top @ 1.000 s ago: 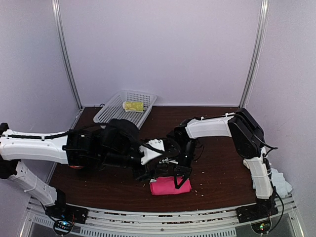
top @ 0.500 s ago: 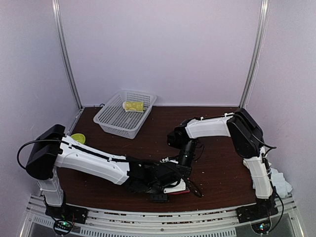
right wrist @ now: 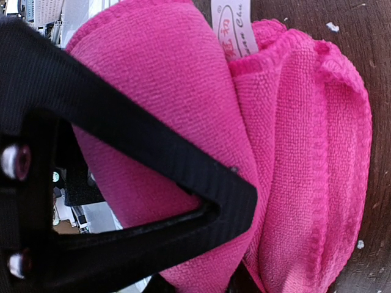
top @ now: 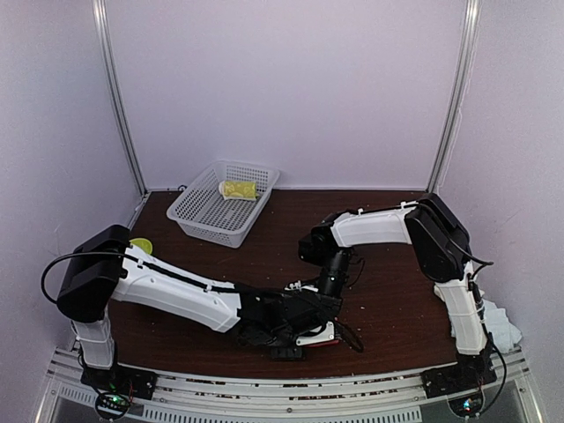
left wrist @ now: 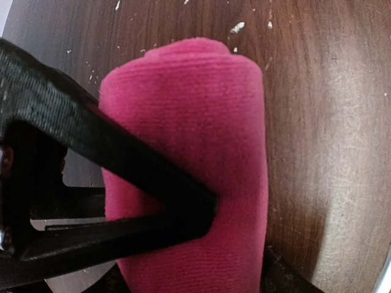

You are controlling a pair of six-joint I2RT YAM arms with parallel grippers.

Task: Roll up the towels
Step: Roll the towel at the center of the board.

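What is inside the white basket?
One rolled yellow towel lies at the far end of the basket. Nothing else shows in it. What is under the towel is covered.

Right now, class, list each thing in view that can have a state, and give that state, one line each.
pink towel, rolled up, lying on the table, held by the right gripper
yellow towel, rolled, lying in the basket
basket, upright on the table, holding the yellow towel
left gripper, part open at the pink towel
right gripper, closed on the pink towel
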